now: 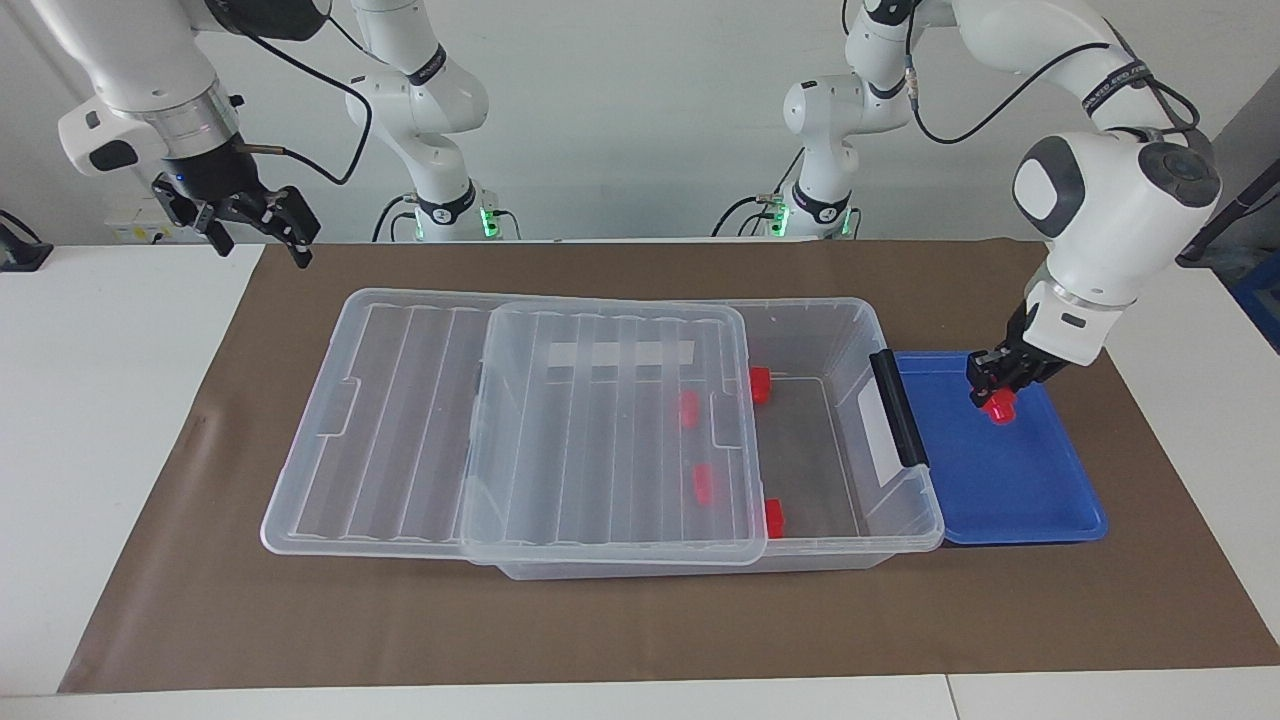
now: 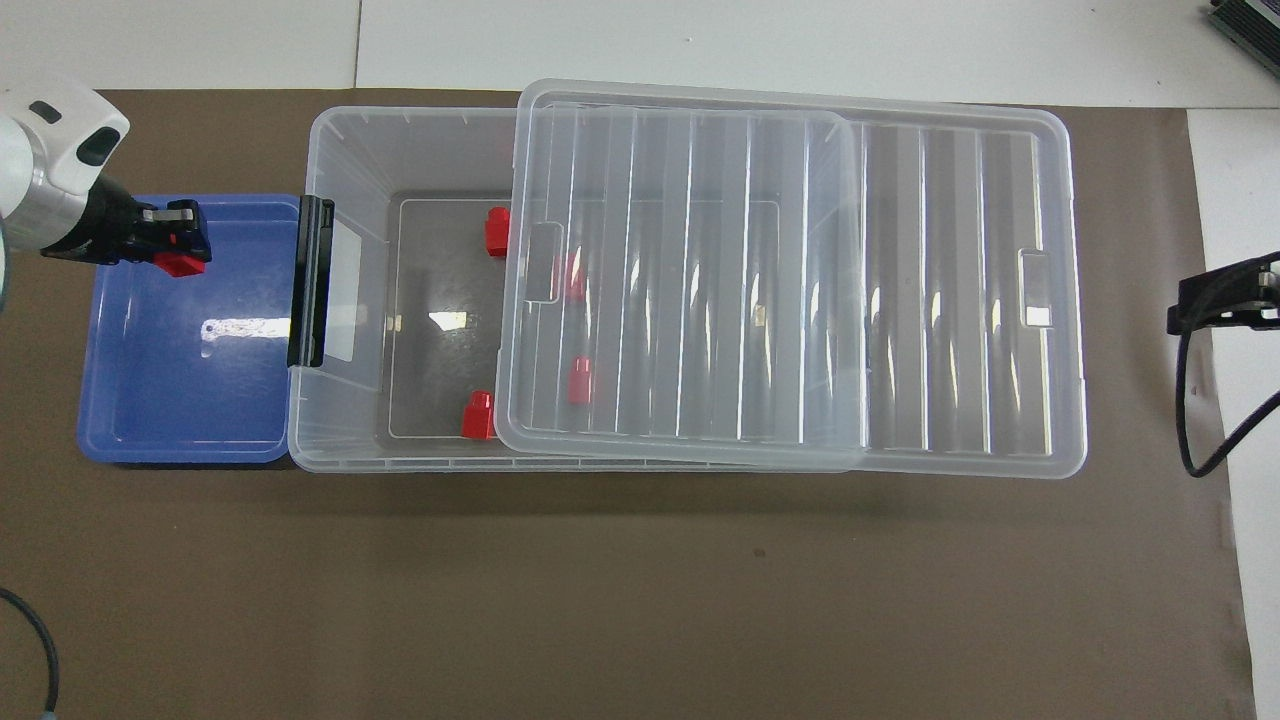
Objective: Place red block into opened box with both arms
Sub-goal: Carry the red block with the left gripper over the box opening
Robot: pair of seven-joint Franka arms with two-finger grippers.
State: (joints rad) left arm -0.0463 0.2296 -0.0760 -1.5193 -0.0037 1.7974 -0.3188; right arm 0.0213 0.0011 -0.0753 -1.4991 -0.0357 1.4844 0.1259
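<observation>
The box (image 1: 850,330) lies lengthwise along the counter (image 1: 100,400), its black handle toward the left arm's end; the slid lid (image 1: 610,430) covers most of it and blurs two of the four red pieces inside. The tray (image 1: 1020,500) touches the handle end. The left pincer (image 1: 995,385) hangs over the tray, pinching the block (image 1: 1000,407), which projects below its tips; the block's long axis cannot be made out. The right pincer (image 1: 262,222) waits spread, raised over the counter at the right arm's end and cut off in the overhead view.
</observation>
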